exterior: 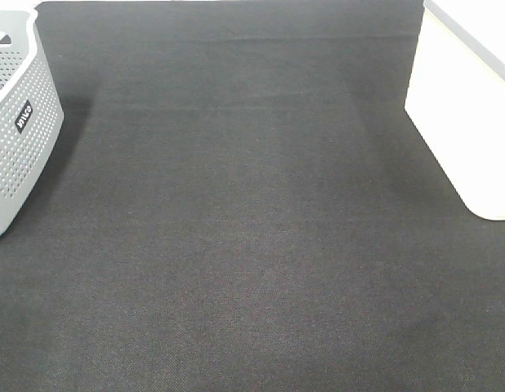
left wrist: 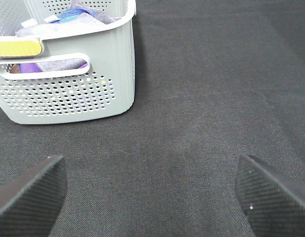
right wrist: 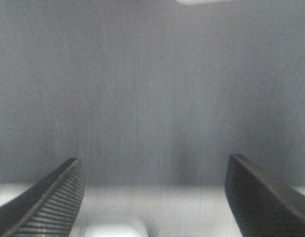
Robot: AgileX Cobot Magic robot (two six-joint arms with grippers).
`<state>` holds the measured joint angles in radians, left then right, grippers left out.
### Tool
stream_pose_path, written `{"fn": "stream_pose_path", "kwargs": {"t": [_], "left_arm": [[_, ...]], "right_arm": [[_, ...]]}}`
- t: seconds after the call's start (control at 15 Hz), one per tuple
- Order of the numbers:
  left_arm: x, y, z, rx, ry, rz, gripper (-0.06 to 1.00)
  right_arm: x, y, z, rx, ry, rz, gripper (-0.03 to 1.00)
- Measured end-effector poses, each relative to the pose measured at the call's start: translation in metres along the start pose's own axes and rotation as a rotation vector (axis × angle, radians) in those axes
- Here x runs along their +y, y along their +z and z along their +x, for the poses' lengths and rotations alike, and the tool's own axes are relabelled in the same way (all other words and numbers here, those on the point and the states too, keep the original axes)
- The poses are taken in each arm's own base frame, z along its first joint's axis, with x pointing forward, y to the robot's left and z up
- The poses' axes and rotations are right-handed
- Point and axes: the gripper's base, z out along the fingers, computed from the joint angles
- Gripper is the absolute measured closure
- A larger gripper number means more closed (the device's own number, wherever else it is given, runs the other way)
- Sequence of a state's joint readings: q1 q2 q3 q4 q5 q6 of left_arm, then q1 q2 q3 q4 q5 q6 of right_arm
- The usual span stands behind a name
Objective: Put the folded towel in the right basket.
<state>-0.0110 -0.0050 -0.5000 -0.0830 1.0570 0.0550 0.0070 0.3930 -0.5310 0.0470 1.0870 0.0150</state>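
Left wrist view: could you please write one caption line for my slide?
Open left gripper above the dark mat, facing a grey perforated basket that holds mixed cloths.

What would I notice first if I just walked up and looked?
Probably the grey basket full of little holes at the left edge, with colourful cloths piled inside. Across the dark mat, a plain white basket stands on the right. Both grippers are open, holding nothing.

Dark cloth table (exterior: 252, 245) carries grey basket (exterior: 20, 122), right basket (exterior: 465, 114).
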Motion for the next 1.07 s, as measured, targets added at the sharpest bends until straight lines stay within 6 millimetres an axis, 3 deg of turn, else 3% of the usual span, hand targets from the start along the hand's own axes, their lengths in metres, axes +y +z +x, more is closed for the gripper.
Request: {"fn": "stream_pose_path", "kwargs": {"t": [0.47, 1.07], "left_arm": [[0.000, 0.000, 0.000, 0.000, 0.000, 0.000, 0.07], [0.000, 0.000, 0.000, 0.000, 0.000, 0.000, 0.07]], "right_arm": [[0.000, -0.034, 0.036, -0.327, -0.071, 0.000, 0.22], [-0.001, -0.037, 0.039, -0.357, -0.075, 0.005, 0.22]]}}
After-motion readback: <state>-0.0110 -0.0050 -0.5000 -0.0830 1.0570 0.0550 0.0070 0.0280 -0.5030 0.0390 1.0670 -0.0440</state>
